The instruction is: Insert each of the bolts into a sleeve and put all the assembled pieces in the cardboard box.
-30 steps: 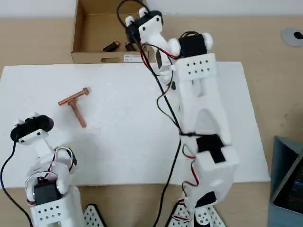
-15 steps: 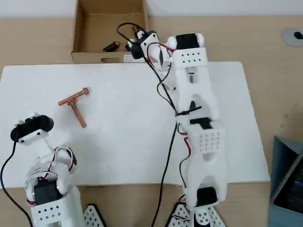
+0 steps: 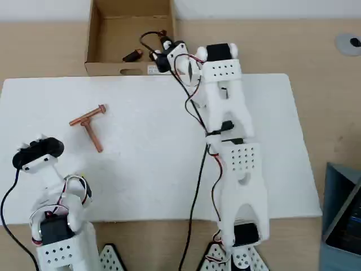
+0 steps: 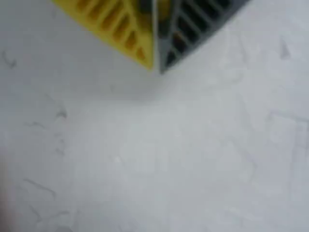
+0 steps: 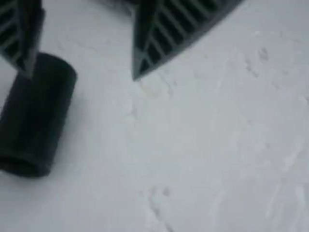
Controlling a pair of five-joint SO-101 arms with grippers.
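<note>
Your right gripper [image 5: 82,71] stands open, its two dark fingers [image 5: 164,34] well apart with nothing between them. Just beside one fingertip, a black sleeve [image 5: 36,118] lies on its side on a pale surface; whether it touches that finger you cannot tell. Seen from above, your right arm [image 3: 228,113] stretches across the white mat [image 3: 141,169] to its far edge. The wrist sits at the near right corner of the cardboard box [image 3: 93,39]. Inside the box, close to the near wall, lies an assembled piece [image 3: 133,55], dark with a copper end.

Your left gripper [image 4: 155,65] is closed and holds nothing, the yellow finger and the grey one meeting at their tips. It sits low over the mat at the near left. Two copper bolts [image 3: 87,116] lie on the left part of the mat, farther out than that gripper and well apart from it. They touch each other in a rough T, and both are bare.
</note>
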